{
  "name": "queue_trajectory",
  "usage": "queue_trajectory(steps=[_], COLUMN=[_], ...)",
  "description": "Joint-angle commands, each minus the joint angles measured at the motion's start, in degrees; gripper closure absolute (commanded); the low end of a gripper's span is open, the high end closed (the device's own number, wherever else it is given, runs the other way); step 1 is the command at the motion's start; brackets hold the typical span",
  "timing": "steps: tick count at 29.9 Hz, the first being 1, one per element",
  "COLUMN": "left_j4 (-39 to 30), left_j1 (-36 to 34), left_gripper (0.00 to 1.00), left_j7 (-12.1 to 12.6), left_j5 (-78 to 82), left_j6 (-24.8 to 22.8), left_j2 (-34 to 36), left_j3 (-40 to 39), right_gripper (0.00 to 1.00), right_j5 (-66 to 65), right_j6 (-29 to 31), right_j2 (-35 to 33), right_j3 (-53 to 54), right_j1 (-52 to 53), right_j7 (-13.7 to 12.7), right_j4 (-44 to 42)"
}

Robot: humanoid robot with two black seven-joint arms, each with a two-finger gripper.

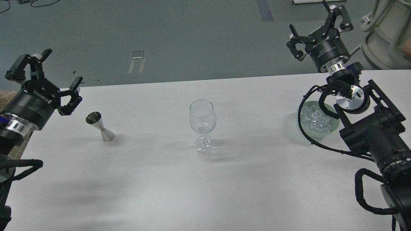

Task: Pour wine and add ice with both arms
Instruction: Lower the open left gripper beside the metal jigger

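Across the lower part of the head view runs a white table (160, 192), its far edge meeting a grey-green floor (160, 25) with pale tape marks. A beige machine housing (385, 32) stands at the upper right, beyond the table.

Near the table's centre stands a clear wine glass (202, 125), upright; whether it holds any liquid cannot be told. To its left, well apart, a steel jigger (100, 126) stands tilted in the view, mouth toward the left; its contents are not visible. At the right side, a pale green bowl (334, 130) holds the ice (316, 119), a heap of small clear cubes, partly hidden by the right arm.

The left gripper (48, 78) hangs above the table's left edge, near the jigger but apart from it, fingers spread and grasping nothing. The right gripper (318, 29) is raised above the bowl, fingers likewise spread, grasping nothing.
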Motion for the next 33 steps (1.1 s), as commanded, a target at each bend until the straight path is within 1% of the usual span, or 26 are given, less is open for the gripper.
queue_trajectory(steps=[1, 2, 4, 8, 11, 15, 16, 18, 19, 20, 22, 24, 26, 29, 33], left_j4=[-3.69, -4.13, -4.13, -3.87, -3.87, -3.43, -3.08, -1.94, -1.85, -1.84, -1.93, -1.93, -1.85, -1.84, -3.16], left_j1=[7.72, 9.91, 11.68, 11.86, 12.13, 11.25, 10.73, 9.15, 8.70, 8.70, 8.61, 8.44, 7.73, 7.64, 7.99], left_gripper=[0.02, 0.02, 0.02, 0.02, 0.02, 0.01, 0.01, 0.01, 0.01, 0.01, 0.01, 0.01, 0.01, 0.01, 0.01], left_j7=[0.34, 0.60, 0.78, 0.25, -0.71, -1.07, -0.28, 0.77, 2.34, 2.36, 8.13, 10.78, 11.24, 10.80, 11.32], left_j5=[-3.35, -5.18, -6.34, -6.52, -6.78, -6.78, -7.13, -7.75, -8.19, -8.19, -8.37, -9.15, -10.12, -10.21, -10.12], left_j6=[-0.17, -0.17, -0.34, -0.43, -1.13, -2.10, -2.36, -1.32, -0.53, -0.52, 1.06, 0.89, 0.80, 0.54, -0.95], left_j2=[-3.13, -4.18, -4.62, -4.89, -5.24, -7.43, -7.87, -8.58, -8.93, -8.93, -9.37, -10.33, -10.60, -10.86, -13.41], left_j3=[-2.51, -2.60, -2.60, -2.78, -4.88, -5.77, -5.86, -5.59, -5.33, -5.33, -5.77, -5.86, -6.03, -6.38, -6.38], right_gripper=[0.00, 0.00, 0.00, 0.00, 0.00, 0.00, 0.00, 0.00, 0.00, 0.00, 0.00, 0.00, 0.00, 0.00, 0.00], right_j5=[0.00, 0.00, 0.00, 0.00, 0.09, 0.09, 0.09, 0.09, 0.09, 0.09, 0.09, 0.09, 0.09, 0.09, 0.09], right_j6=[-0.02, -0.02, -0.02, -0.02, -0.02, -0.02, -0.02, -0.02, -0.02, -0.02, -0.02, -0.02, -0.02, -0.02, -0.02], right_j2=[-0.04, -0.04, -0.65, -0.83, -0.83, -0.83, -0.83, -0.74, -0.74, -0.74, -0.74, -0.83, -0.83, -0.83, -0.74], right_j3=[0.01, 0.01, 0.01, 0.01, 0.01, 0.01, 0.01, 0.01, 0.01, 0.01, 0.01, 0.01, 0.10, 0.01, 0.01], right_j1=[-0.79, -0.96, -1.05, -1.23, -1.23, -1.32, -1.32, -1.32, -1.32, -1.32, -1.32, -1.32, -1.32, -1.40, -1.58], right_j7=[0.00, 0.00, 0.00, 0.00, 0.00, 0.00, 0.00, 0.00, 0.00, 0.00, 0.00, 0.00, 0.00, 0.00, 0.00], right_j4=[0.07, 0.07, 0.07, 0.07, 0.07, 0.07, 0.07, 0.07, 0.07, 0.07, 0.07, 0.07, 0.07, 0.07, 0.07])
